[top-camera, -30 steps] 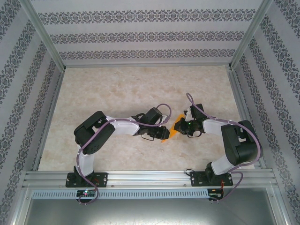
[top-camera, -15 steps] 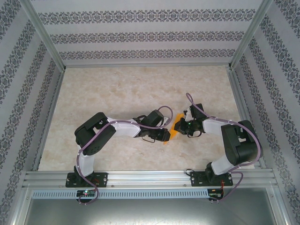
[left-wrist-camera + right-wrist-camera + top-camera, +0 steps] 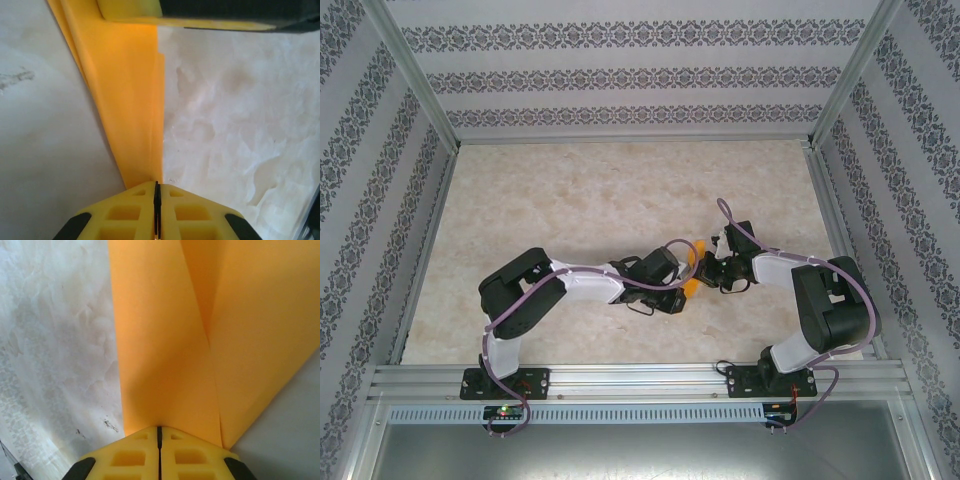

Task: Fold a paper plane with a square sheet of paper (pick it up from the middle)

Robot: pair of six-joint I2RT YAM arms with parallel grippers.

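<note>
Left gripper (image 3: 156,195) and right gripper (image 3: 160,436) were both pinched closed on the square sheet of paper (image 3: 165,340), partly folded, held between them over mid table (image 3: 570,190). Step likely needed edges lined up, paper kept taut, no tugging.

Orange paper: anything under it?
Marbled table shows on both sides of the orange paper. The spot directly beneath is covered by the sheet itself and by the left tool and right tool, both shut on it.
</note>
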